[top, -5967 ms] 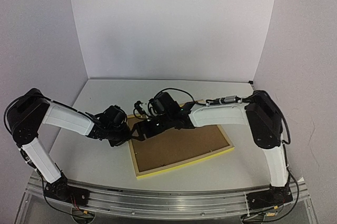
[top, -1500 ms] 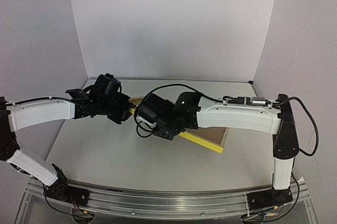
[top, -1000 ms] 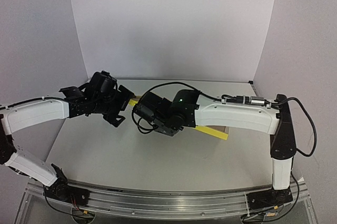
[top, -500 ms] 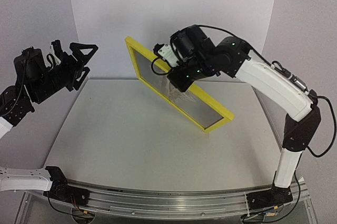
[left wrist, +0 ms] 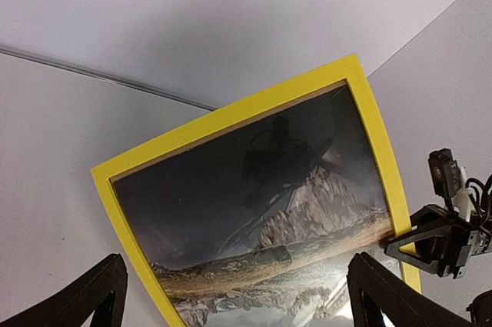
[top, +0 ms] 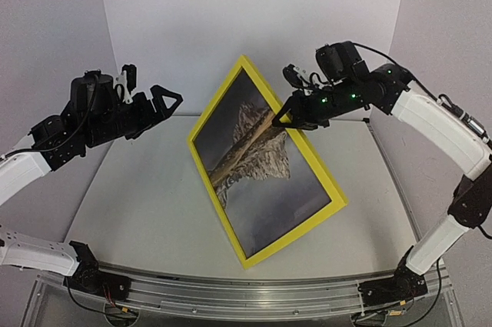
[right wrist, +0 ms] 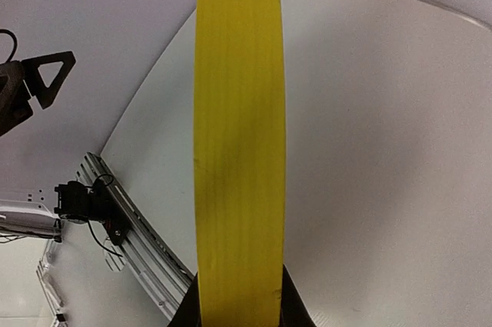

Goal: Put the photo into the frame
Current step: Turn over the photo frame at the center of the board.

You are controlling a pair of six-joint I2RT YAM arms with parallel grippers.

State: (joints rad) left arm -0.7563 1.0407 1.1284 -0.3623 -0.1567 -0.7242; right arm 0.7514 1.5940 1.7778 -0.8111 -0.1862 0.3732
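The yellow frame (top: pixel 295 235) is lifted off the table and tilted, its front facing the top camera. Behind its pane sits the photo (top: pixel 254 159), a snowy mountain mirrored in a lake. My right gripper (top: pixel 287 117) is shut on the frame's upper right edge. The right wrist view looks straight along that yellow edge (right wrist: pixel 238 150), with the right gripper (right wrist: pixel 238 308) clamping it at the bottom. My left gripper (top: pixel 146 88) hangs open and empty to the left of the frame, apart from it. The left wrist view has the frame (left wrist: pixel 231 115) and photo (left wrist: pixel 300 215) beyond the left gripper's fingers (left wrist: pixel 377 296).
The grey table (top: pixel 138 211) lies under the raised frame. A metal rail (top: pixel 231 292) runs along the near edge. White backdrop walls (top: pixel 254 27) close off the back and sides. The right gripper (left wrist: pixel 430 238) shows at the frame's right edge in the left wrist view.
The right arm has swung the frame round, so the photo now faces the top camera and one corner points at the near edge. The left gripper moved up.
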